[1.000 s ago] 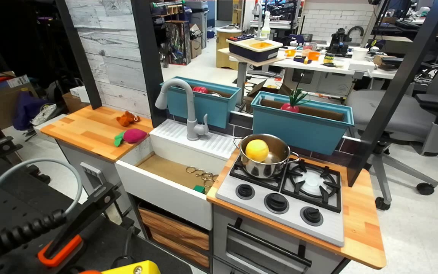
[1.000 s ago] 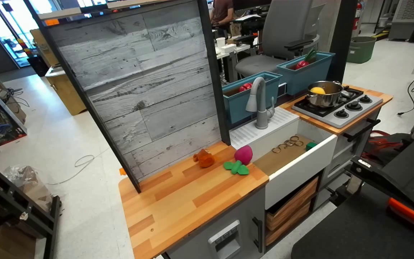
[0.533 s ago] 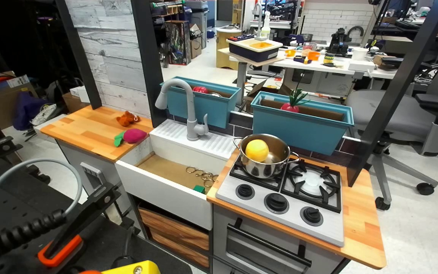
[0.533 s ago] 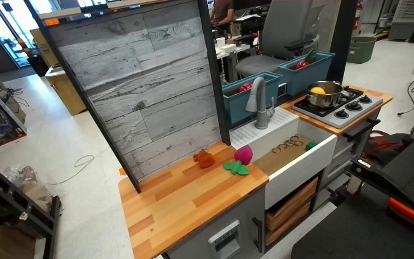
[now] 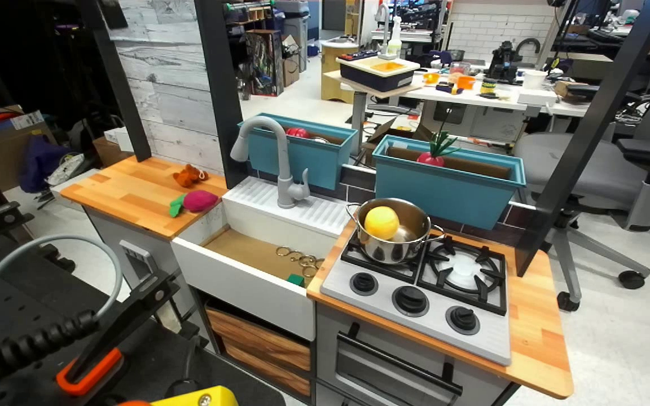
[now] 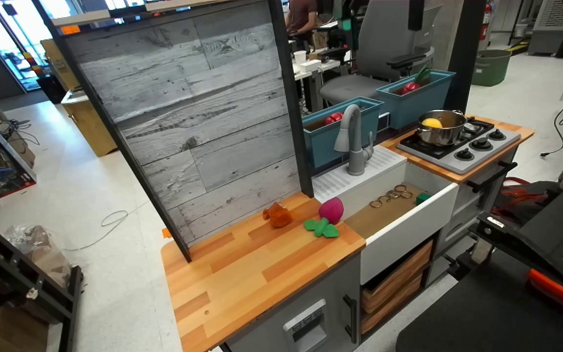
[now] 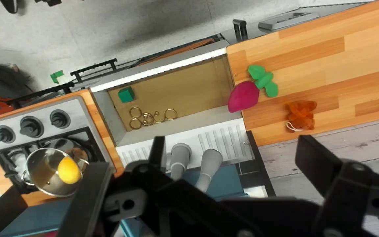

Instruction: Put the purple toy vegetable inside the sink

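The purple toy vegetable (image 7: 243,96) lies on the wooden counter with its green leaves pointing away from the sink. In the wrist view its tip juts past the counter's edge beside the sink (image 7: 163,68). The toy also shows in both exterior views (image 5: 200,201) (image 6: 331,211). The white sink (image 5: 246,290) has a brown floor and a grey faucet (image 5: 284,158). My gripper (image 7: 232,142) is wide open and empty, high above the scene. Dark finger parts show at the top edge of both exterior views (image 5: 113,12) (image 6: 415,14); the rest is out of view.
An orange-brown toy (image 7: 301,114) lies near the purple one. Several gold rings (image 7: 146,118) and a green block (image 7: 126,94) lie in the sink. A pot (image 5: 392,237) with a yellow ball stands on the stove. Teal bins (image 5: 302,149), dark posts (image 5: 212,84) and a plank wall (image 6: 203,107) stand behind.
Dark gripper parts have come into view at the top of both exterior views; they were not there in the earlier frames. The toys, the sink and its contents have not moved.
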`<state>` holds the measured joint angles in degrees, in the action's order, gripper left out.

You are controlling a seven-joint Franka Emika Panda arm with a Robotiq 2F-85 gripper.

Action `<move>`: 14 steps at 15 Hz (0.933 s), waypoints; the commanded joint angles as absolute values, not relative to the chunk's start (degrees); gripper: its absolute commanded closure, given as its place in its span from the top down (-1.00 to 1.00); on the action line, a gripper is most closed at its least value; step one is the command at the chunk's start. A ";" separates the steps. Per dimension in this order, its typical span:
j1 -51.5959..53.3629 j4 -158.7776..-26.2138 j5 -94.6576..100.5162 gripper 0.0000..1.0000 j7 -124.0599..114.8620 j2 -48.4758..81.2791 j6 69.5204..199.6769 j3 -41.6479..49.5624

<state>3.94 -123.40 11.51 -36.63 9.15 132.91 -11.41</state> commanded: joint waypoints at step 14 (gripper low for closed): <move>16.90 -104.65 3.67 1.00 -41.11 47.43 154.36 2.82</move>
<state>14.57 -109.94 6.16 -40.22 41.83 153.27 0.98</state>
